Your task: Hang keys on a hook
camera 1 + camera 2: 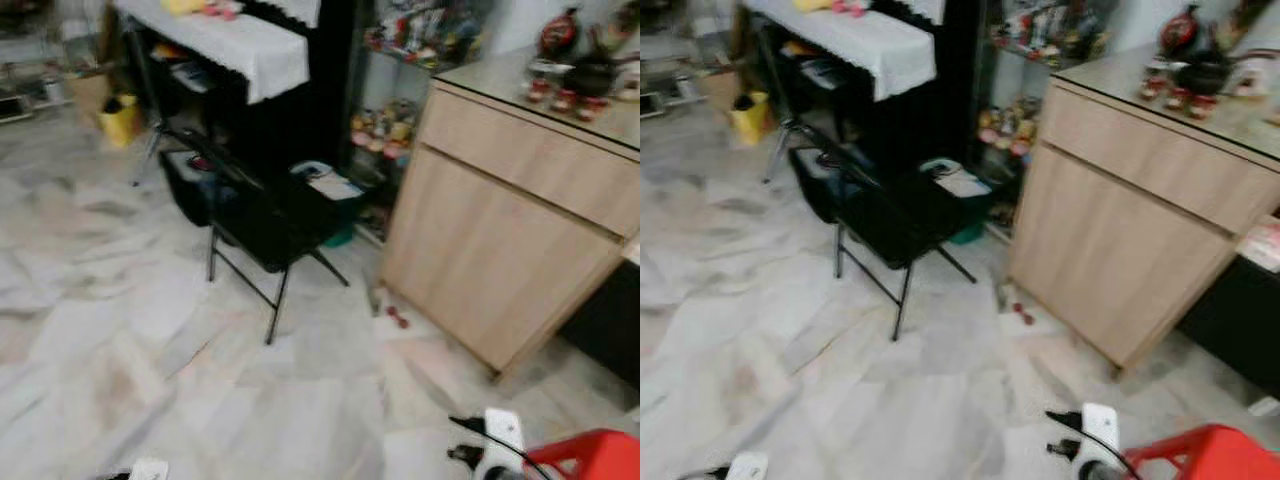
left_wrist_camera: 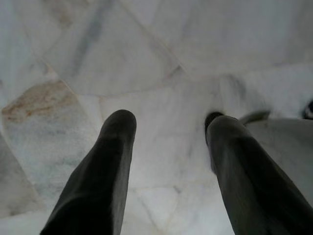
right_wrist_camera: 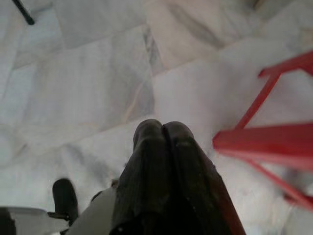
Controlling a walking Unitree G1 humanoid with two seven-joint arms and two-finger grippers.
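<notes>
Two grippers hang over a pale marble tile floor [image 1: 150, 340]: the left gripper [image 2: 168, 127] has its fingers spread apart, the right gripper [image 3: 163, 128] is pressed closed on nothing visible. A black folding chair [image 1: 265, 225] stands beside a wooden cabinet [image 1: 500, 250]. A yellow bin [image 1: 120, 118] stands against the far wall, contents indistinct. A red stool [image 1: 590, 455] sits near the right gripper. Keys cannot be located.

Motion blur softens the room: jars and dark pots on the wooden counter [image 1: 520, 150] near its far edge are too smeared to identify, as are shelf goods [image 1: 385, 130] beside it. A red stool [image 1: 1210, 455] is cut off at the frame's corner.
</notes>
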